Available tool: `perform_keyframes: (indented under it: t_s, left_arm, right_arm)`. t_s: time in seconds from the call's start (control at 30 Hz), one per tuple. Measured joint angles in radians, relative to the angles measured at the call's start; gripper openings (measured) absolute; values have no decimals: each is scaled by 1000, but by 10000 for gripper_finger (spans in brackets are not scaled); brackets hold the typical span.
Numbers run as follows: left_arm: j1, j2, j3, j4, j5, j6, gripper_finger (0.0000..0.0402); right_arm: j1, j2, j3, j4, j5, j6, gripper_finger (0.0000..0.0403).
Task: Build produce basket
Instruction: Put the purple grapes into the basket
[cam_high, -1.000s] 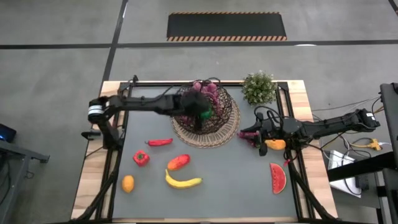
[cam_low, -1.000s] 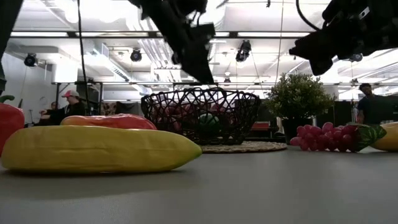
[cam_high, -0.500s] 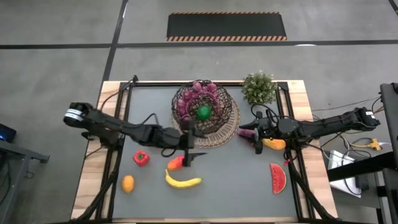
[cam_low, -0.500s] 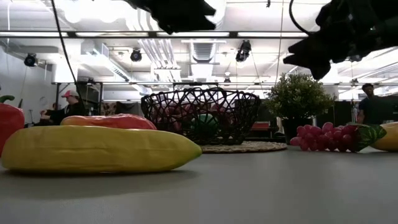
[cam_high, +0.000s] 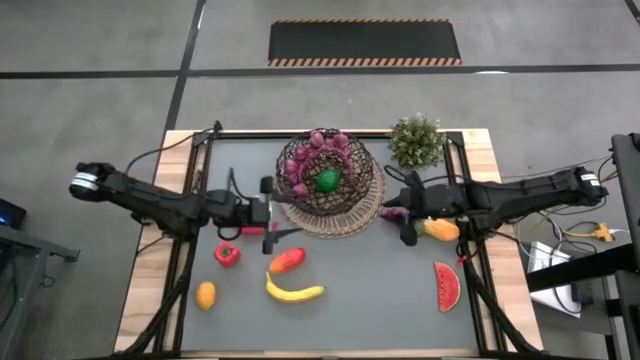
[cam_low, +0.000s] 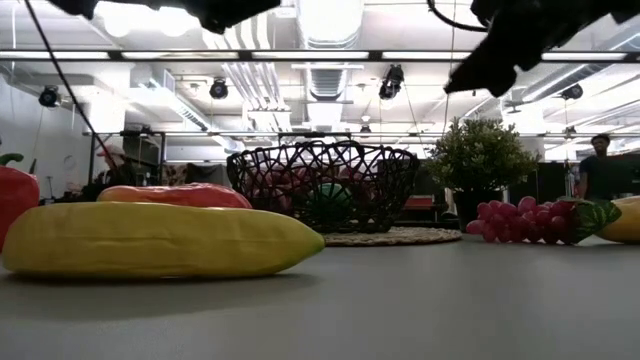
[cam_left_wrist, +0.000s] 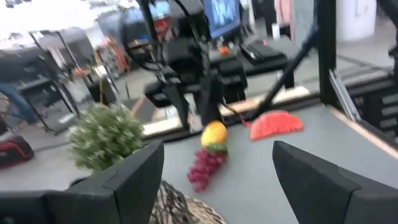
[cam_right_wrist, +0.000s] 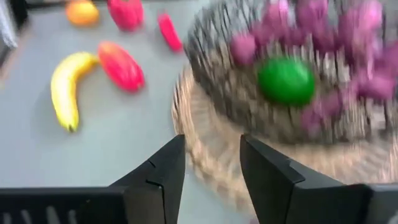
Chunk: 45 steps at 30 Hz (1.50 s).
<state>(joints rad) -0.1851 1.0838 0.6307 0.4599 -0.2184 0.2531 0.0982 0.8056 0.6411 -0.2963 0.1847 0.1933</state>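
Observation:
The dark wire basket (cam_high: 350, 192) stands on its tan mat (cam_high: 330, 225) at the far middle, with purple grapes (cam_high: 320, 145) and a green lime (cam_high: 327, 181) inside. My left gripper (cam_high: 272, 212) is open and empty, in the air at the basket's near left; it also shows in its wrist view (cam_left_wrist: 217, 180). My right gripper (cam_high: 403, 210) is open and empty, high above a second grape bunch (cam_low: 520, 222) that lies on the table right of the basket, beside an orange piece (cam_high: 441, 230). The right gripper also shows in its wrist view (cam_right_wrist: 212, 171).
On the near table lie a small red chili (cam_high: 248, 231), a red pepper (cam_high: 227, 254), a long red pepper (cam_high: 287, 260), a banana (cam_high: 295, 292), an orange (cam_high: 205, 295) and a watermelon slice (cam_high: 447, 285). A potted plant (cam_high: 416, 141) stands far right of the basket.
My left gripper has drawn back from above the basket toward the table's near and left side, and now hangs beside the mat. My right gripper has kept its height over the grape bunch on the table. The lime stays in the basket.

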Motion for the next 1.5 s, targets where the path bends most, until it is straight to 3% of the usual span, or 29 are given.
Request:
perform_keyframes:
  t_s: [0.17, 0.43, 0.63, 0.83, 1.2, 1.33, 1.5]
  left_arm:
    - [12, -59, -70, 74, -3, 25, 281]
    - [15, -73, -90, 128, -14, 99, 281]
    - [16, -72, -90, 164, -29, 147, 281]
    - [20, -72, -89, 165, -31, 155, 281]
    - [22, -72, -89, 164, -35, 179, 281]
    - [22, -72, -89, 164, -52, 182, 281]
    - [22, -72, -89, 165, -52, 194, 281]
  right_arm:
    - [0, 23, 82, -280, -1, 259, 148]
    - [0, 70, 95, -565, -9, 650, 218]
    - [0, 172, 92, -624, -11, 711, 256]
    - [0, 283, 92, -619, -3, 672, 260]
    - [0, 481, 92, -568, 53, 619, 213]
    - [0, 522, 93, -545, 55, 616, 166]
    - [0, 532, 94, -546, 55, 612, 75]
